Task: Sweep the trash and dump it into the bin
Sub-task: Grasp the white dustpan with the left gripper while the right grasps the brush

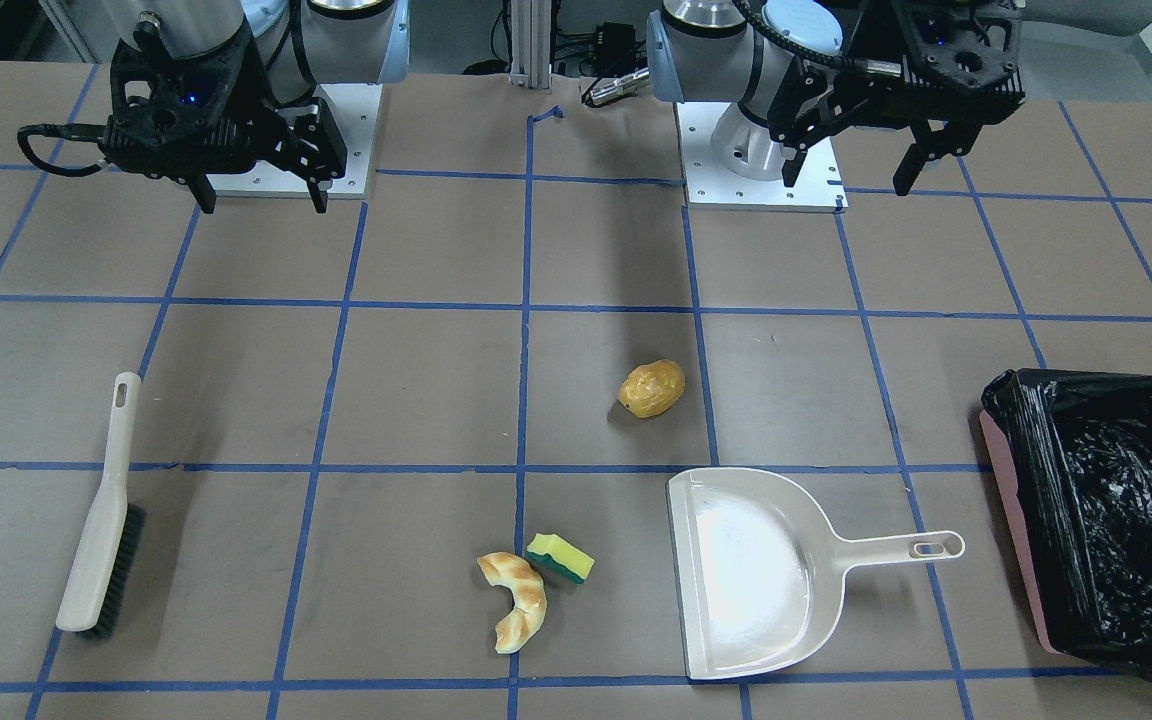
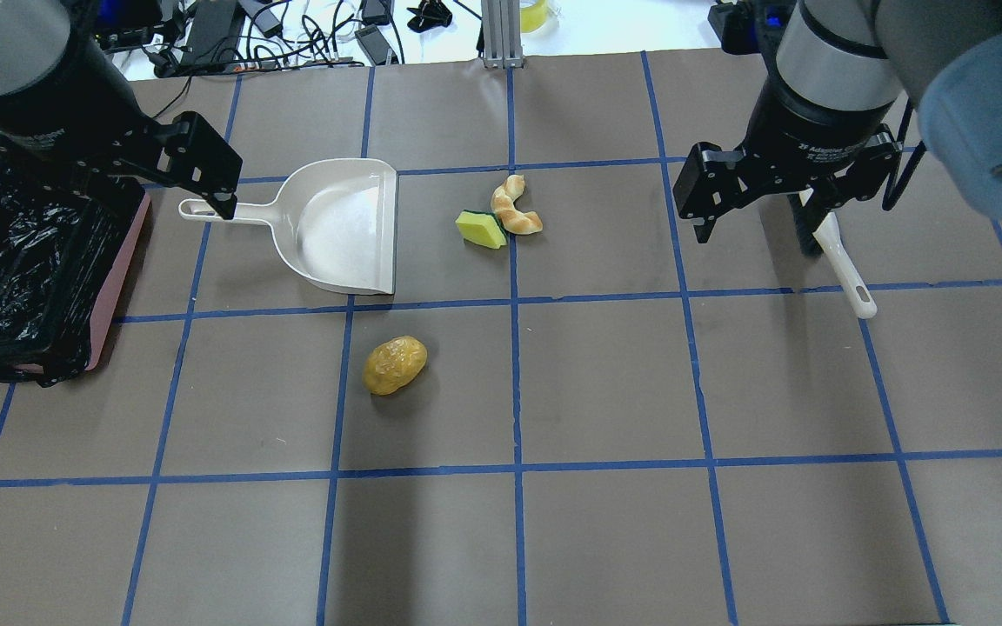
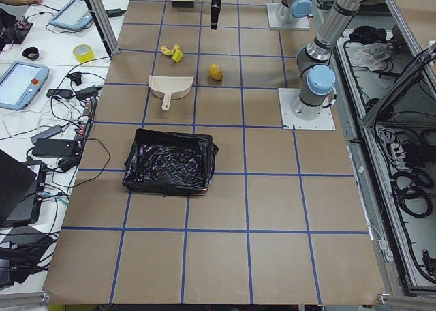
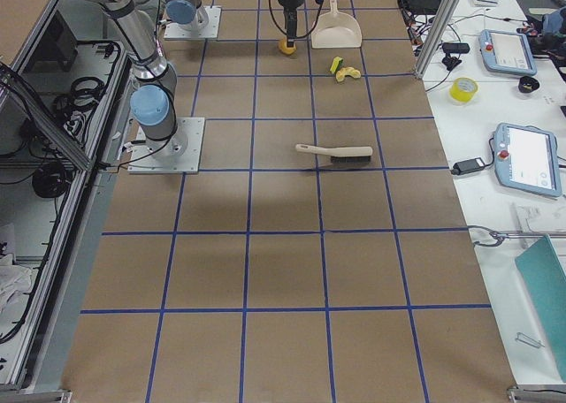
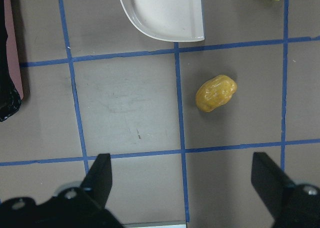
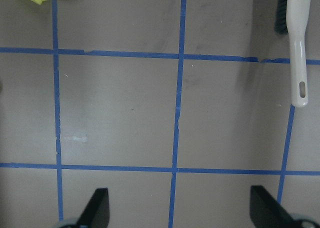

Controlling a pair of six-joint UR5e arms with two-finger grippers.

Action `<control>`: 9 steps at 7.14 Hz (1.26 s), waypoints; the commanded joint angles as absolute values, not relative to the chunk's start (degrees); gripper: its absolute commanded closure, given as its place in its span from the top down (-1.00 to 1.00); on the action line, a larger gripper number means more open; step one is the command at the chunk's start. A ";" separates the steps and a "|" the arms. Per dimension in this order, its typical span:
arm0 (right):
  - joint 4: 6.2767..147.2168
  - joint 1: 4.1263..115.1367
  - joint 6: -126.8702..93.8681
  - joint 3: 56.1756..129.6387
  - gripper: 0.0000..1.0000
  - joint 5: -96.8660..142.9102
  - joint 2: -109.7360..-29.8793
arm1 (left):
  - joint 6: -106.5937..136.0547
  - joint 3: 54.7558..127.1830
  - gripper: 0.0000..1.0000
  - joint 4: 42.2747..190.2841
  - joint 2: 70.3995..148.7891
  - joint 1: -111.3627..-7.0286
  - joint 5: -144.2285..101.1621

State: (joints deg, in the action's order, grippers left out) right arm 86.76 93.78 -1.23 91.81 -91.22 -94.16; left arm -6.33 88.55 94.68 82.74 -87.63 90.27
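The trash lies on the table: a golden-brown potato-like lump (image 1: 651, 388), a pale croissant piece (image 1: 516, 600) and a yellow sponge with green backing (image 1: 559, 557) touching it. The pinkish bin (image 1: 1011, 520) with its black bag stands on my left side. My left gripper (image 1: 851, 165) is open and empty, held high. Its wrist view shows the lump (image 5: 216, 93) below and ahead. My right gripper (image 1: 263, 200) is open and empty, held high near the brush (image 2: 840, 261).
A cream-white dustpan (image 1: 751, 570) lies between the trash and the bin, its handle pointing to the bin. A cream brush (image 1: 101, 510) with dark bristles lies on my right side of the table. Blue tape lines grid the brown tabletop.
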 commanded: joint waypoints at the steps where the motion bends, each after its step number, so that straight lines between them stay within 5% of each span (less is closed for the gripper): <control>1: 86.75 93.78 -1.23 92.02 1.00 -91.67 -93.96 | -6.33 88.94 1.00 94.66 82.44 -87.63 90.26; 6: 93.29 81.06 7.08 93.07 1.00 -91.57 -88.27 | -14.46 92.35 1.00 86.64 88.30 -86.75 88.08; 9: 99.31 73.69 13.51 94.30 1.00 -91.50 -83.07 | -44.87 92.20 1.00 77.37 96.66 -79.76 84.23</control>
